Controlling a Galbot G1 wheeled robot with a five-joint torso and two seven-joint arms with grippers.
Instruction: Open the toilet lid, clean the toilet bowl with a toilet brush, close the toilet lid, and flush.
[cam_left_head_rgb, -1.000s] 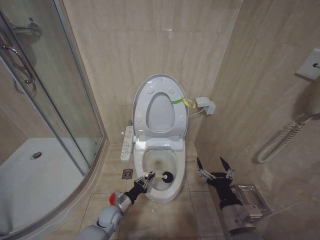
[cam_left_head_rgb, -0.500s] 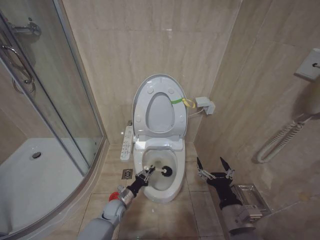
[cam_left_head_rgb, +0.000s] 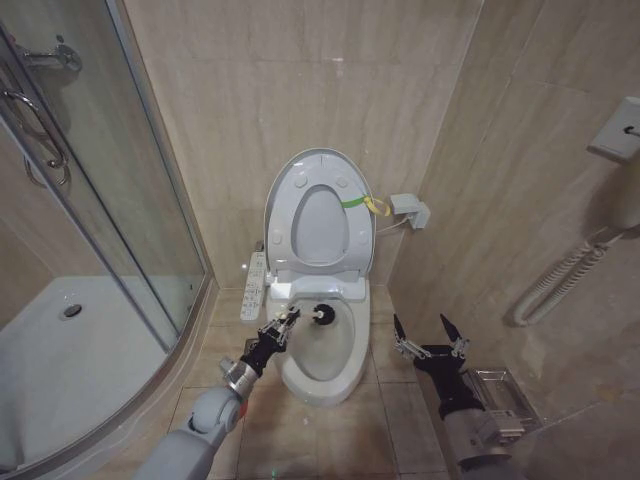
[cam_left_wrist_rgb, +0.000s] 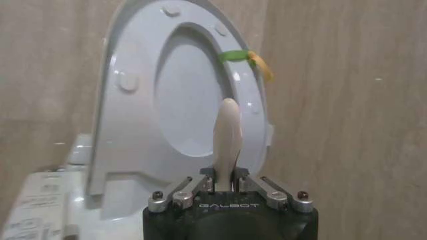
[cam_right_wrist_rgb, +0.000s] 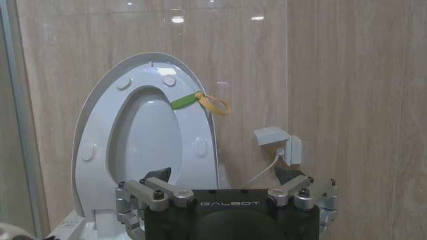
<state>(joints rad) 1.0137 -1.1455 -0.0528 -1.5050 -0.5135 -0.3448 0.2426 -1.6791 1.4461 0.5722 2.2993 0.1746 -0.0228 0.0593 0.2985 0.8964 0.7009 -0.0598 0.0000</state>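
One end effector (cam_left_head_rgb: 283, 322) grips the toilet brush (cam_left_head_rgb: 322, 317).

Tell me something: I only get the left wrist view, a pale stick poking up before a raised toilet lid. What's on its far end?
Observer: A black bristle head. It's the toilet brush, gripped by the left gripper.
Operator: Where is that head?
Observer: At the back of the toilet bowl, just under the rim.
Operator: Is there another arm?
Observer: Yes. The right gripper hangs open beside the bowl, over the floor tiles, holding nothing.
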